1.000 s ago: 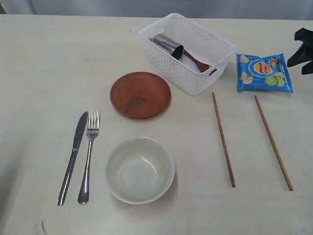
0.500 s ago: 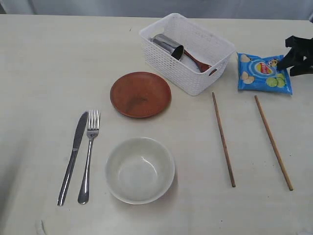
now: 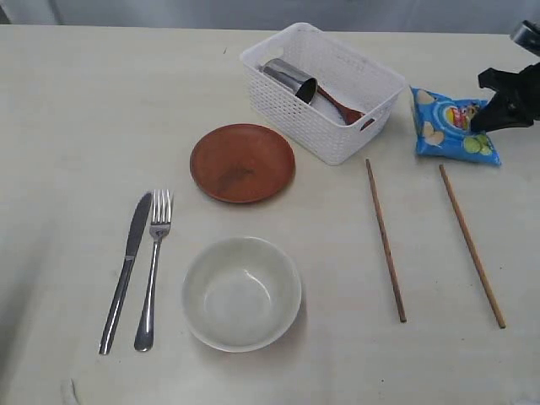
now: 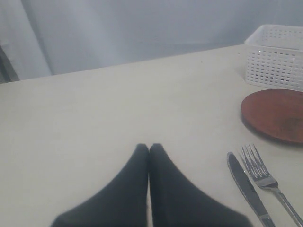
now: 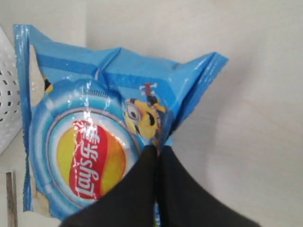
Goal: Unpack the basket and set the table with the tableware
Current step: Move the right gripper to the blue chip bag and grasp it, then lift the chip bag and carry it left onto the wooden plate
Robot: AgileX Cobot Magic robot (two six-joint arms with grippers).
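Between the clenched tips of the right pincer point(image 5: 156, 150), pinches the blue chip bag point(image 5: 90, 118) by its crinkled edge. Beyond the bag from the pincer, white basket point(image 3: 321, 126) with steel cup point(image 3: 288, 78) lying on its side inside. Looks light, rigid, slick; best gripped across the open rim.

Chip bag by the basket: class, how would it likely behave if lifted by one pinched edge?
The chip bag looks like thin glossy film, creased where the right end effector pinches it, so it would probably sag and swing. Puffy, so likely light. The shiny surface might slip.
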